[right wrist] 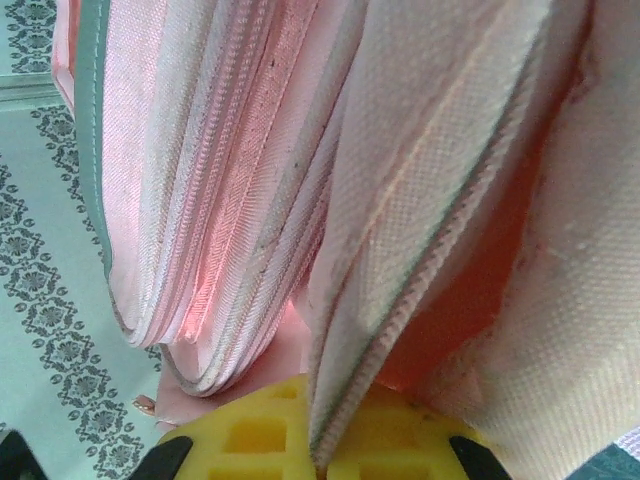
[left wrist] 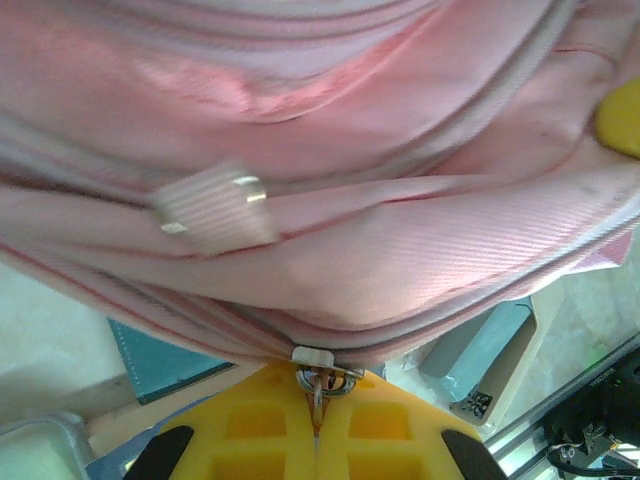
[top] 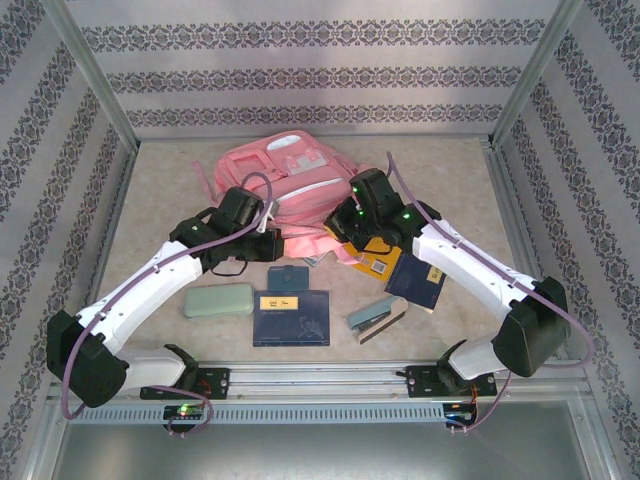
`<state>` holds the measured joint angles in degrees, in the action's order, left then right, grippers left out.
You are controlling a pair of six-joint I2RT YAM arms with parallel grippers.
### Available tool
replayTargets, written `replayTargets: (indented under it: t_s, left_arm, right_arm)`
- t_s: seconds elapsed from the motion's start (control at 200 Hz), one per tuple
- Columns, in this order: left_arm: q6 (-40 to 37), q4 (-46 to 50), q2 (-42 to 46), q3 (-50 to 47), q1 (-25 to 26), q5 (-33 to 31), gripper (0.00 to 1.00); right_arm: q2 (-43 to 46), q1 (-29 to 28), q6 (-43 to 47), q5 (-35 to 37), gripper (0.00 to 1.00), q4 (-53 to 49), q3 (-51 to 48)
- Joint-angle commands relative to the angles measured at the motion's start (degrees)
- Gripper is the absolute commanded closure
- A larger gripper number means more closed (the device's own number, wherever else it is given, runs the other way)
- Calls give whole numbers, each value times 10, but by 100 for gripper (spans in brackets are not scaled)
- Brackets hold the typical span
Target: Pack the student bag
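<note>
Left tool (left wrist: 318, 405) pinches zip pull (left wrist: 322, 368) at student bag (top: 290, 175) near edge, zip track crosswise ahead; right tool (right wrist: 318, 440) clamps student bag fabric lip opp.

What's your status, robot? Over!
Left pincer shut on silver metal zipper pull. Right pincer shut on open edge, big soft pink fabric backpack. Dark blue book waits nearby.

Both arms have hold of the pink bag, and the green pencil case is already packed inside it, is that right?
Not quite. The left gripper and right gripper do hold the pink bag, but the green pencil case is not inside: the top view shows it lying on the table beside the left arm.
</note>
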<state>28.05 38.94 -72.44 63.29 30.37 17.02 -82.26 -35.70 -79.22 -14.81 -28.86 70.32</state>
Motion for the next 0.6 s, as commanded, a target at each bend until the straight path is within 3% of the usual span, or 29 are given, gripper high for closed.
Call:
replayTargets:
  t_s: [0.0, 0.595]
  left_arm:
    - [-3, 22, 24, -15, -33, -23, 100]
    - [-5, 6, 11, -40, -107, 12, 100]
  right_arm:
    - [19, 27, 43, 36, 100, -12, -3]
    - [10, 73, 162, -37, 98, -39, 19]
